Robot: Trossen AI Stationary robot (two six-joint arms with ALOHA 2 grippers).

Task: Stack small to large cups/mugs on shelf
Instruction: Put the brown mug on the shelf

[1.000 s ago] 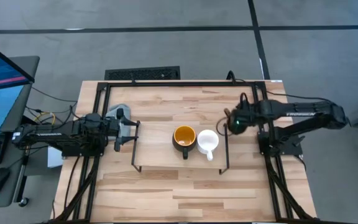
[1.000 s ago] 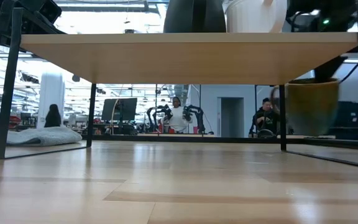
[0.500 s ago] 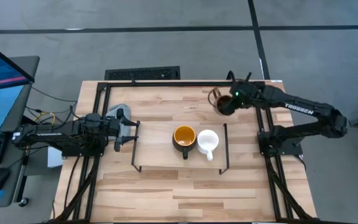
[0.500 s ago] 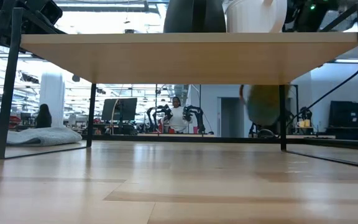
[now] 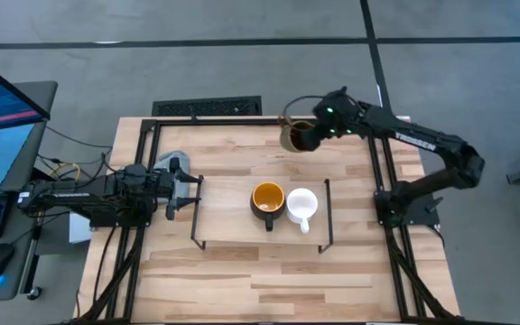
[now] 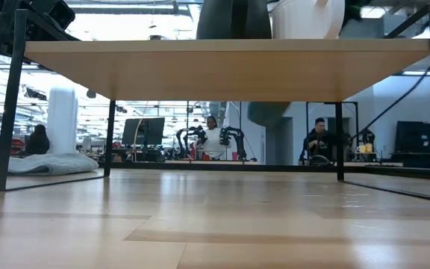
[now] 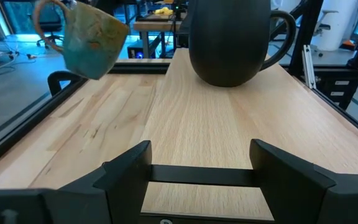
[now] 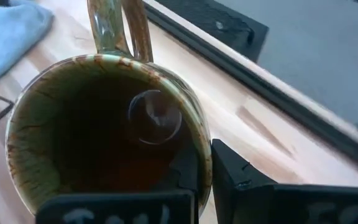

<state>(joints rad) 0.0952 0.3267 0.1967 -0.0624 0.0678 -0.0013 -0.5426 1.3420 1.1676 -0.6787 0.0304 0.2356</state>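
We see the right gripper (image 5: 307,135) up above the far edge of the table (image 5: 269,280), a little right of that edge's middle, with its jaws pinched narrow on the rim of the olive-brown mug (image 5: 294,135). In the right wrist view one dark finger (image 8: 188,171) sits inside the olive-brown mug's dark bowl and the other lies against its outer wall, and the handle points away from the wrist. The mug hangs clear of the wood: in the left wrist view it (image 7: 89,37) floats tilted above the table, off to one side of the shelf, and in the low view its rounded underside (image 6: 269,112) shows just under the line of the shelf board, well back.

The shelf (image 5: 233,226) stands in the middle of the table. On it, toward its right end, the dark mug (image 5: 267,200) with its yellow-orange inside and the small white mug (image 5: 301,206) stand upright side by side, touching or nearly so, both handles pointing toward the near edge of the shelf. The left half of the board is bare wood.

The left gripper (image 5: 188,191) waits at the shelf's left end, jaws spread wide and holding nothing; in its own wrist view the two fingers frame the shelf's end rail, with the dark mug ahead on the board.

A blue-grey cloth (image 5: 171,161) lies on the table near the left arm.
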